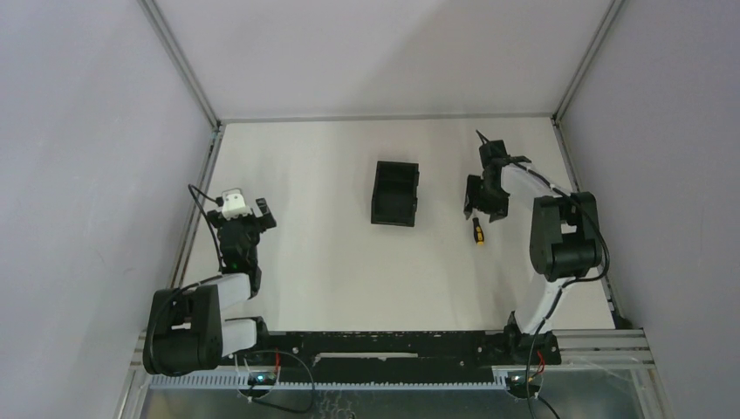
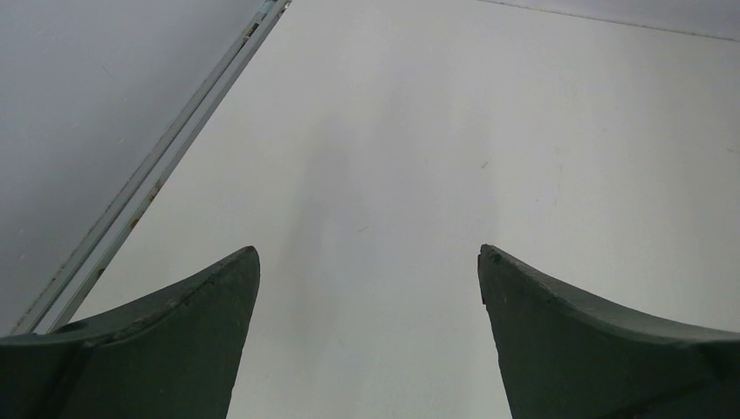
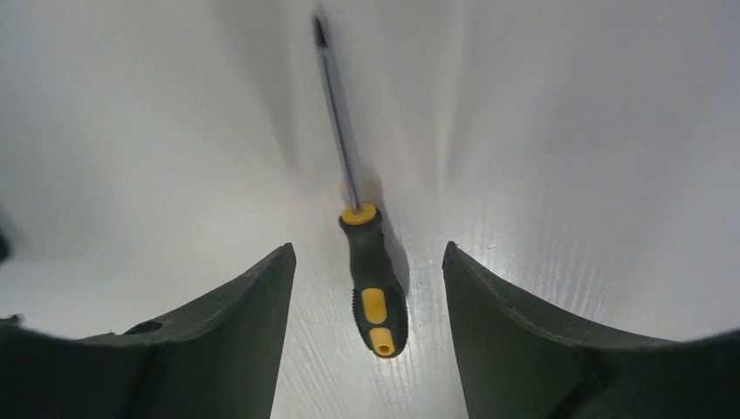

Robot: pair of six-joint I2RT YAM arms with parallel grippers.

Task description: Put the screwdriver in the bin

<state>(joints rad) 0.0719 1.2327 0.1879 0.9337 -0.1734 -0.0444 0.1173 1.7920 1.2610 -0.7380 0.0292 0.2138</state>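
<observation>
The screwdriver lies flat on the white table, with a black-and-yellow handle and a thin dark shaft pointing away from the camera. My right gripper is open and hovers low over it, its fingers on either side of the handle without touching. In the top view the screwdriver lies just in front of the right gripper. The black bin stands upright to its left, apart from both. My left gripper is open and empty over bare table, at the left side in the top view.
The table is white. Grey walls and aluminium frame rails border it at the left, right and back. The arm bases sit on a black rail along the near edge.
</observation>
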